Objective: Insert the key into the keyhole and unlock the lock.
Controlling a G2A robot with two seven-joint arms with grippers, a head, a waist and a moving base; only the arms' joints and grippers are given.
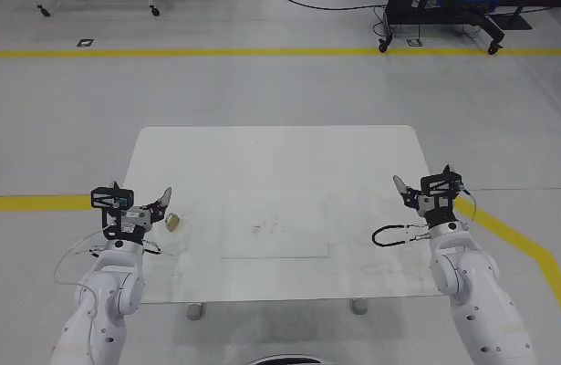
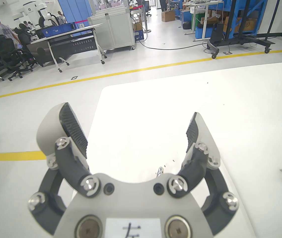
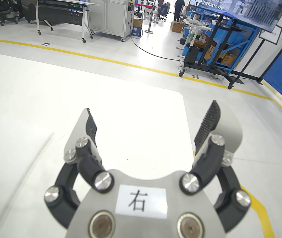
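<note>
A small brass-coloured lock (image 1: pixel 172 222) lies on the white table (image 1: pixel 280 164) near its left edge. My left gripper (image 1: pixel 139 201) hovers just to the left of the lock, open and holding nothing (image 2: pixel 131 111). A small silver metal piece (image 2: pixel 158 170) pokes out from behind the left gripper's base; I cannot tell whether it is the key or part of the lock. At the table's right edge my right gripper (image 1: pixel 422 189) stands open with nothing between its fingers (image 3: pixel 151 107).
A faint rectangular outline (image 1: pixel 275 242) and a few dark marks (image 1: pixel 266 226) show on the table's near middle. Yellow floor lines (image 1: pixel 262 52) run around the table. A wheeled stand (image 1: pixel 440 23) stands far behind.
</note>
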